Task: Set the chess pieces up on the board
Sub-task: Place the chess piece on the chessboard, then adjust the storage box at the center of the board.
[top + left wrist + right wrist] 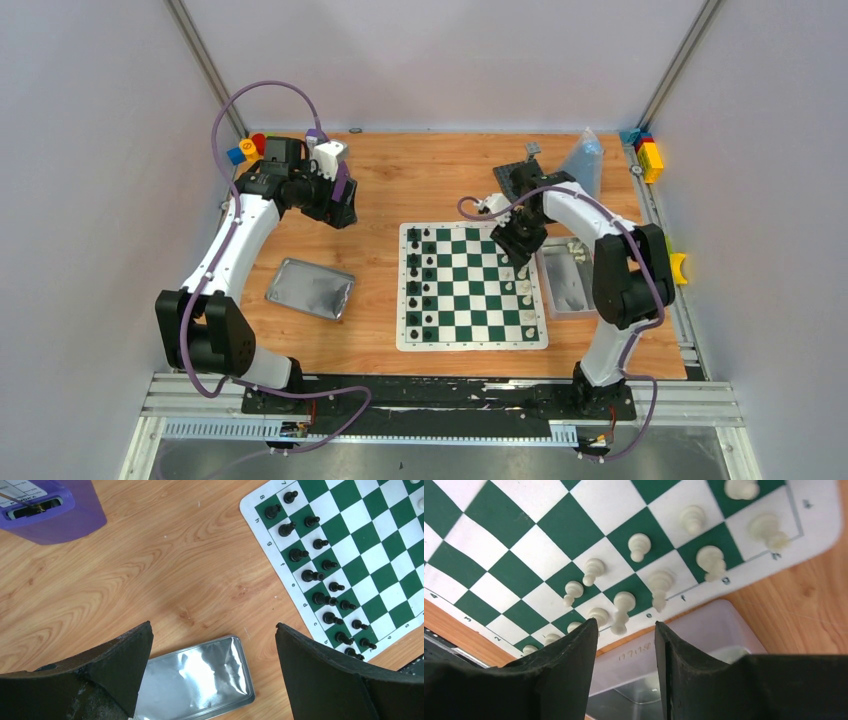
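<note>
From above, the board (470, 343) lies in the middle of the counter (400, 180), with black pieces (420, 285) down its left side and white pieces (523, 292) down its right

Left wrist view: the left hand (213, 627) is wide open and empty, with a silver tin (200, 680) at the bottom

Right wrist view: the right hand (626, 626) is partly open and empty, a white piece (622, 611) just past its tips

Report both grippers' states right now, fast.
Left gripper: open wide, empty.
Right gripper: open, gripping nothing; a white piece stands on the board just ahead of its tips.
</note>
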`<action>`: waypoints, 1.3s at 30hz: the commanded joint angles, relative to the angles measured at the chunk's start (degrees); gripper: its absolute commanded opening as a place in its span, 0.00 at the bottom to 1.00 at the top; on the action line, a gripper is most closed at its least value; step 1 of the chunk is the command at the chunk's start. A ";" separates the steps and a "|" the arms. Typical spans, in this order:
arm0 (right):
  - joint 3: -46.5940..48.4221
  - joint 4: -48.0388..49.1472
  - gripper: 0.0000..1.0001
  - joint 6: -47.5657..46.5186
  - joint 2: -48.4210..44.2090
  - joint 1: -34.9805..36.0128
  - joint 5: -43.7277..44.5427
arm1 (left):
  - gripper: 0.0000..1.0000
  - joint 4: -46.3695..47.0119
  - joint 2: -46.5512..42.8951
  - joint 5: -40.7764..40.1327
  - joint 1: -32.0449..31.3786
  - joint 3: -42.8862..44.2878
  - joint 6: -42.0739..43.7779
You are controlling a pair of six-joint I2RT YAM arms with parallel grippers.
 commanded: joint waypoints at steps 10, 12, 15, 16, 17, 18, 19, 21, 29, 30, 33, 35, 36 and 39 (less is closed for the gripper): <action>0.18 4.24 0.47 4.29 -13.81 -15.84 -3.06 | 1.00 0.64 -1.04 2.78 0.31 1.32 -0.73; -1.00 6.59 0.46 4.64 -13.45 -19.15 -2.23 | 1.00 0.64 -1.15 3.03 0.29 1.41 -0.81; -2.57 10.22 0.42 6.36 -12.22 -22.62 -2.20 | 1.00 0.50 -1.18 3.39 0.31 1.49 -0.85; -3.18 11.62 0.41 6.97 -11.94 -23.45 -2.49 | 1.00 0.47 -1.22 3.49 0.32 1.50 -0.88; -3.95 12.98 0.40 7.58 -11.59 -24.03 -3.03 | 1.00 0.51 -1.24 3.47 0.31 1.51 -0.97; -5.16 14.41 0.39 8.04 -11.40 -24.46 -3.39 | 1.00 0.39 -1.26 3.48 0.32 1.53 -0.94; -6.18 16.04 0.38 8.54 -11.32 -24.74 -3.51 | 1.00 0.38 -1.30 3.43 0.35 1.49 -0.88; -8.27 19.00 0.36 9.33 -11.07 -25.12 -3.85 | 1.00 0.39 -1.41 3.36 0.33 1.39 -0.92; -12.97 26.54 0.34 10.98 -8.56 -25.17 -3.86 | 1.00 0.54 -1.62 3.01 0.34 0.82 -0.94; -13.28 27.23 0.34 11.03 -8.35 -25.18 -3.96 | 1.00 0.55 -1.62 3.02 0.35 0.81 -0.96; -13.88 28.88 0.34 11.04 -7.68 -25.18 -4.02 | 1.00 0.57 -1.42 2.92 0.35 0.72 -0.97; -14.07 29.62 0.34 10.92 -7.27 -25.18 -3.85 | 1.00 0.59 -1.34 2.88 0.29 0.72 -0.88; -14.14 29.91 0.34 10.76 -7.14 -25.18 -3.72 | 1.00 0.57 -1.30 2.81 0.32 0.72 -0.88; -14.41 30.55 0.33 10.48 -6.76 -25.18 -2.98 | 1.00 0.55 -1.15 2.79 0.33 0.65 -0.80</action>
